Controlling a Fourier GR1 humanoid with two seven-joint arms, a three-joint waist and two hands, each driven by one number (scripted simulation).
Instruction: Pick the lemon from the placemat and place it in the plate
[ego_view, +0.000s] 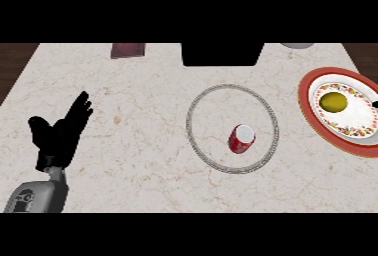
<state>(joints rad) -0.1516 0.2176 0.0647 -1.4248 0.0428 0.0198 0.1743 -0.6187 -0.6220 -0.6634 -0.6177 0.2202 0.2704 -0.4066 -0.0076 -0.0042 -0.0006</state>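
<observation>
The yellow lemon (334, 102) lies in the white, flower-patterned plate with a red rim (307, 95) at the counter's right side. The round placemat (193, 107), pale with a grey border, lies mid-counter. On it is a red cup (241, 138), standing upright, its white top showing. My left hand (60, 131) is at the left, open with fingers straight and pointing up, far from both. Of my right hand, only a small black tip (375, 104) shows at the right edge, over the plate; nothing touches the lemon.
A black block (221, 54) sits at the counter's back edge, with a maroon object (128, 50) to its left and a grey one (297, 45) at the back right. Dark floor shows past the counter's far corners.
</observation>
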